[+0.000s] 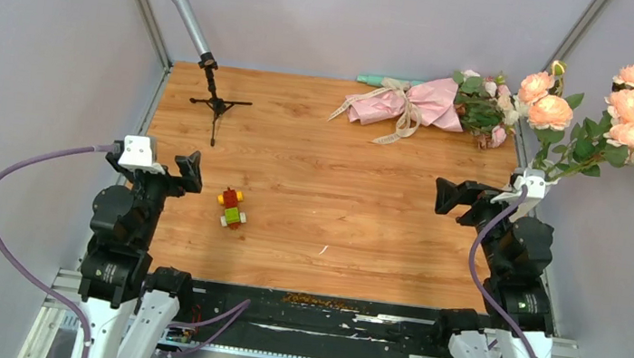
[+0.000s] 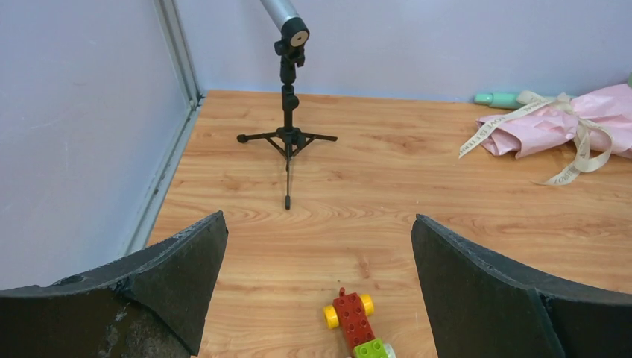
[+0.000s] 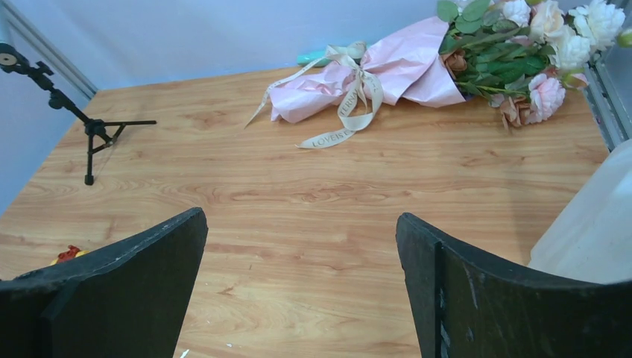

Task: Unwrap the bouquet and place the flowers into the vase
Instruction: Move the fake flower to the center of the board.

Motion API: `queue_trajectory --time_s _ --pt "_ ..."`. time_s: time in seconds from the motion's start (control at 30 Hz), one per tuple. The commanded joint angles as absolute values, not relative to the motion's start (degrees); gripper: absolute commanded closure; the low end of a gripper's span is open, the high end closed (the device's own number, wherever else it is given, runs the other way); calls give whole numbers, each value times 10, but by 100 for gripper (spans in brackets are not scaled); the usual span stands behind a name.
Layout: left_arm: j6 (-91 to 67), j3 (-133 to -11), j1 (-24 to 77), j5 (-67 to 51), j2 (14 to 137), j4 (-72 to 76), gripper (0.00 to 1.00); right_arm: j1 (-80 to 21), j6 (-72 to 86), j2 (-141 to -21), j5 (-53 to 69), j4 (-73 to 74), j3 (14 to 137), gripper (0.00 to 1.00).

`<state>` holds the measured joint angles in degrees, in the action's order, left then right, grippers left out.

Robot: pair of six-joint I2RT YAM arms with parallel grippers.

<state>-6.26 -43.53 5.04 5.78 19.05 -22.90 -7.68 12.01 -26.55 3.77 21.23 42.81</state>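
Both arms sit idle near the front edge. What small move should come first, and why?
Probably ease the right gripper forward toward the cream ribbon. The bouquet lies wrapped and tied at the far right, on that arm's side, and its fingers stand open and empty.

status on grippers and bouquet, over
Left gripper, right gripper open, empty. Pink crinkled-paper bouquet with cream ribbon tied, far edge. Red-green brick toy, black microphone tripod well aside.

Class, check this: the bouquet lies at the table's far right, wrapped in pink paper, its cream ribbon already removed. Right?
No: the cream ribbon is tied around the pink paper of the bouquet, as the right wrist view shows. The rest stands.
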Motion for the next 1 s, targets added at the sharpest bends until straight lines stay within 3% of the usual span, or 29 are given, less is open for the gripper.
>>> queue_trajectory --time_s 0.0,0.4,0.7,0.97 --pt "-76 -433 47 52 206 -218 0 -76 123 -282 9 208 421 0" --pt "-63 -414 47 35 223 -218 0 -76 197 -312 1 195 401 0" --pt "-53 -422 47 38 304 -243 0 -78 434 -421 111 97 341 7" --pt "-40 -421 64 14 331 -240 0 -91 578 -534 37 7 320 12"
